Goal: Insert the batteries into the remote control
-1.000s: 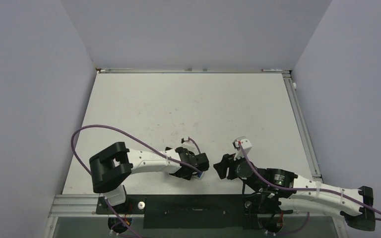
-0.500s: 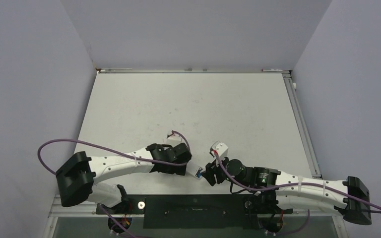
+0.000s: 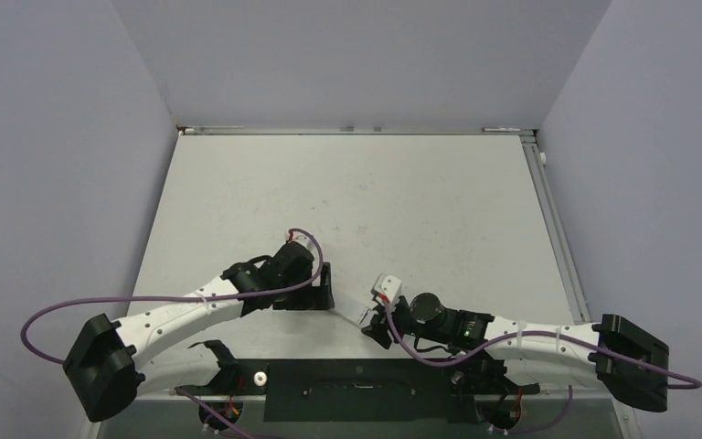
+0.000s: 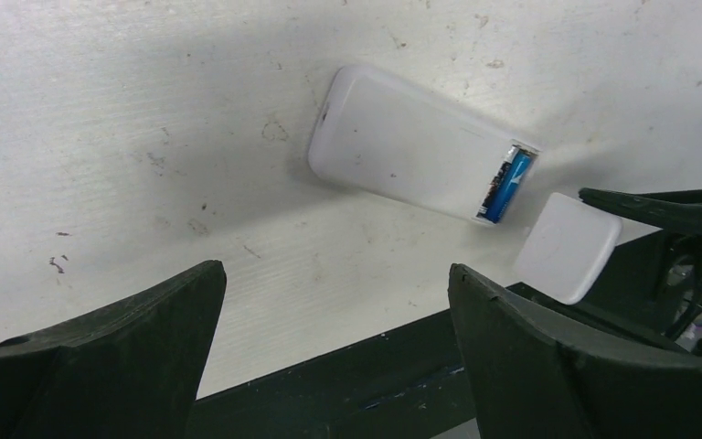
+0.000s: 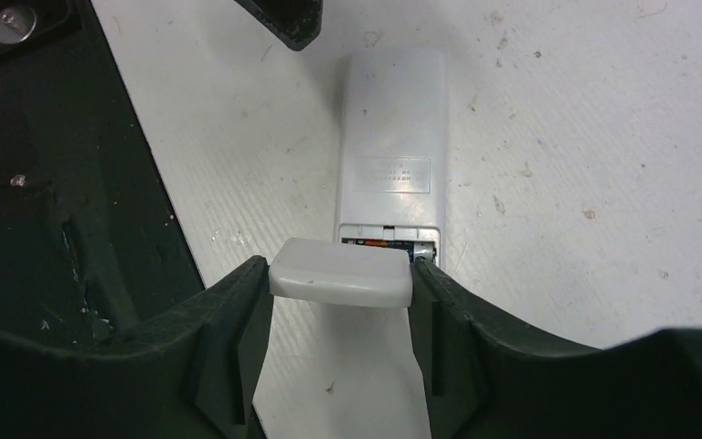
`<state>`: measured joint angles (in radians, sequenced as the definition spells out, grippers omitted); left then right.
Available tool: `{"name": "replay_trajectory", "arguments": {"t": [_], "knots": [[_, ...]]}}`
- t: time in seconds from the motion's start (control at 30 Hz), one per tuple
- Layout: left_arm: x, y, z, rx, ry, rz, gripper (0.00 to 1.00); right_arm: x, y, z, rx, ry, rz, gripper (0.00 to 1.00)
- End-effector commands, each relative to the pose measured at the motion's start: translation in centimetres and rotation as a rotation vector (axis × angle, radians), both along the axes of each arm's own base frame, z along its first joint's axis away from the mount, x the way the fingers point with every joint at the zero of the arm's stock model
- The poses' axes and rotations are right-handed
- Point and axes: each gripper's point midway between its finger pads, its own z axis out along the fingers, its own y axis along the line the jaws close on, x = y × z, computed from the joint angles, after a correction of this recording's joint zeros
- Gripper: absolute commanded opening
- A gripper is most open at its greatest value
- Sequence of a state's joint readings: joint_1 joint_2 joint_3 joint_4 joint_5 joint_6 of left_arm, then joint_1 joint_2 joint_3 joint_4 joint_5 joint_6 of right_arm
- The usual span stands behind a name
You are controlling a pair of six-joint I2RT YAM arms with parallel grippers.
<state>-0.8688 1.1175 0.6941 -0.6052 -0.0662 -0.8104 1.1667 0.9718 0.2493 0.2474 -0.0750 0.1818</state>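
The remote control [image 4: 411,169] lies back up on the table near the front edge, its battery bay open at one end. A blue battery [image 4: 512,178] sits in the bay with a dark one beside it, barely visible. The remote also shows in the right wrist view [image 5: 393,137] and the top view [image 3: 355,315]. My right gripper [image 5: 341,274] is shut on a small white square cover [image 5: 341,273], held just off the bay's open end; it also shows in the top view [image 3: 377,325]. My left gripper [image 4: 334,274] is open and empty, a little back from the remote, as the top view [image 3: 322,291] confirms.
A black mounting plate [image 3: 356,375] runs along the table's near edge, right beside the remote [image 5: 46,183]. A left fingertip [image 5: 283,18] shows beyond the remote's far end. Grey walls enclose the table on three sides.
My left gripper has lifted away from the remote. My right gripper has moved left with the white cover up to the remote's open end.
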Motion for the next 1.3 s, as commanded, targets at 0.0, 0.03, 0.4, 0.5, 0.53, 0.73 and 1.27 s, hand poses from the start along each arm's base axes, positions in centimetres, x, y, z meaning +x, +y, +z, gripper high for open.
{"name": "replay_trajectory", "arguments": {"t": [0.0, 0.03, 0.4, 0.5, 0.53, 0.73, 1.27], "knots": [[0.3, -1.7, 1.7, -0.136, -0.021, -0.064, 0.90, -0.1, 2.2, 3.1, 0.152, -0.074, 0.121, 0.08], [0.3, -1.8, 1.8, -0.152, -0.023, -0.068, 0.90, -0.3, 2.2, 3.2, 0.155, -0.079, 0.135, 0.08], [1.5, -1.8, 4.1, -0.292, -0.032, -0.120, 0.91, -0.1, 1.0, 2.5, 0.201, -0.173, 0.138, 0.08], [2.0, -1.3, 4.5, -0.309, -0.027, -0.129, 0.91, 0.2, 0.8, 2.6, 0.201, -0.225, 0.133, 0.08], [2.1, -1.3, 4.6, -0.320, -0.023, -0.129, 0.91, 0.5, 0.7, 2.6, 0.187, -0.251, 0.130, 0.08], [1.8, -2.4, 5.5, -0.410, 0.011, -0.174, 0.91, 1.4, 1.1, 2.7, 0.167, -0.294, 0.111, 0.08], [1.5, -2.7, 5.9, -0.450, 0.008, -0.193, 0.91, 2.2, 1.6, 1.8, 0.135, -0.297, 0.087, 0.08]]}}
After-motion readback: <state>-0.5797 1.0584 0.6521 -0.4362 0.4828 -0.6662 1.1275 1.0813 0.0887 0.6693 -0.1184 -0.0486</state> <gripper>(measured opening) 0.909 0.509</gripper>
